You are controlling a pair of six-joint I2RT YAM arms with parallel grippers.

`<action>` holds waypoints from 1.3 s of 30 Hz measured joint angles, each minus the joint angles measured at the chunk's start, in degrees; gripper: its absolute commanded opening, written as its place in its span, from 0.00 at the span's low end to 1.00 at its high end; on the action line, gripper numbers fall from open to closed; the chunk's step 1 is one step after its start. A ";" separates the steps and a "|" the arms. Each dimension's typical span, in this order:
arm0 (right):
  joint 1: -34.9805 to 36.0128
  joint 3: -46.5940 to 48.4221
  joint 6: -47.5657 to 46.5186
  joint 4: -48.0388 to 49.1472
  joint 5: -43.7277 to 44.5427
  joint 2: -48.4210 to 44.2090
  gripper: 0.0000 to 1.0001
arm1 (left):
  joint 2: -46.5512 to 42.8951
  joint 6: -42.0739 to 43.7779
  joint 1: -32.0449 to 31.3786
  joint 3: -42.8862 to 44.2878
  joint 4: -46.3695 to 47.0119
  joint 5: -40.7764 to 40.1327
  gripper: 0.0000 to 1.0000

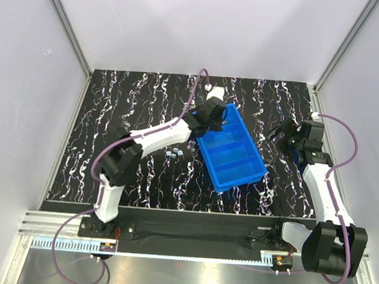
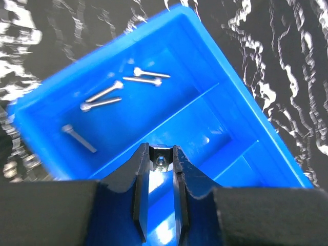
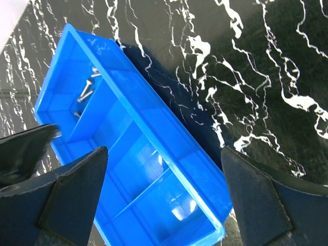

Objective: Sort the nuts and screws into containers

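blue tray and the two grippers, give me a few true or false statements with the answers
1. The screws all lie in one end compartment of the blue tray. True.
2. The left gripper is empty. False: it pinches a nut over the tray.
3. The right gripper is open. True.
4. Every nut is already in the tray. False: loose nuts lie on the table beside it.

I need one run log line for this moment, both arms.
left end effector: shut on nut, over tray | right end effector: open, empty, beside tray | screws: five in end compartment
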 measured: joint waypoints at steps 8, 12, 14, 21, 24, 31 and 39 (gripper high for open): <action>0.00 0.00 -0.07 -2.12 1.81 -0.59 1.00 | 5.46 1.66 -1.09 1.25 -1.18 2.75 0.15; 0.00 0.00 -0.07 -2.16 1.97 -0.61 1.00 | 7.52 2.05 -1.27 2.69 -1.68 3.67 0.34; 0.00 0.00 -0.09 -2.16 1.97 -0.63 1.00 | 7.58 2.12 -1.31 2.56 -1.97 3.91 0.51; 0.00 0.00 -0.22 -2.10 1.86 -1.18 1.00 | 1.29 3.41 -1.31 -1.79 -2.23 4.07 0.70; 0.00 0.00 -0.24 -2.12 1.79 -1.22 1.00 | -7.72 3.10 -1.31 -7.65 -2.08 2.60 0.70; 0.00 -0.15 -0.24 -1.90 1.40 -1.31 1.00 | -30.97 -3.32 1.16 -26.12 -0.94 -5.22 0.71; 0.00 -1.25 -0.24 -1.86 1.16 -1.38 1.00 | -29.00 -9.75 6.45 -40.33 -4.68 -7.67 0.71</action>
